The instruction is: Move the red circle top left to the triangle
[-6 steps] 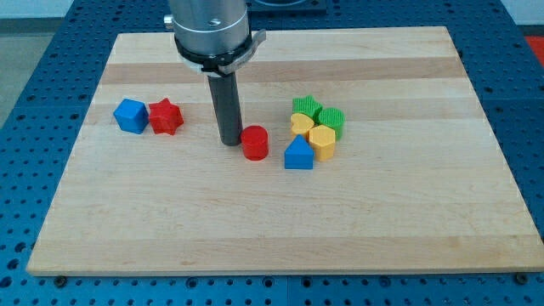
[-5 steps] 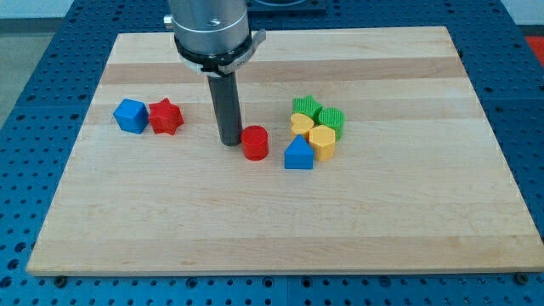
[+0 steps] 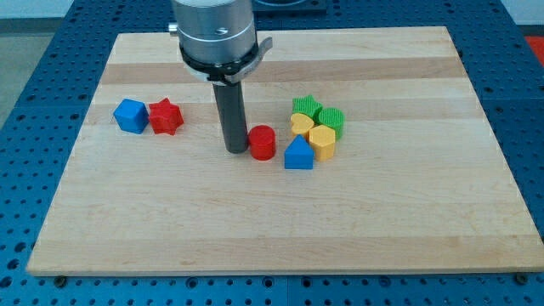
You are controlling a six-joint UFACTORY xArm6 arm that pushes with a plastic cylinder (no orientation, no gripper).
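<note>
The red circle (image 3: 263, 143) stands near the board's middle, a little to the left of the blue triangle (image 3: 298, 155) and slightly above it in the view, with a small gap between them. My tip (image 3: 235, 150) rests on the board against the red circle's left side. The rod rises straight up from it to the arm at the view's top.
Above and right of the triangle sit a yellow heart (image 3: 302, 126), a yellow block (image 3: 323, 141), a green star (image 3: 305, 108) and a green ribbed block (image 3: 332, 120). A blue block (image 3: 130, 115) and a red star (image 3: 166, 116) sit at the left of the wooden board (image 3: 280, 229).
My tip has moved a little to the right and down, and the red circle has slid right, closer to the blue triangle.
</note>
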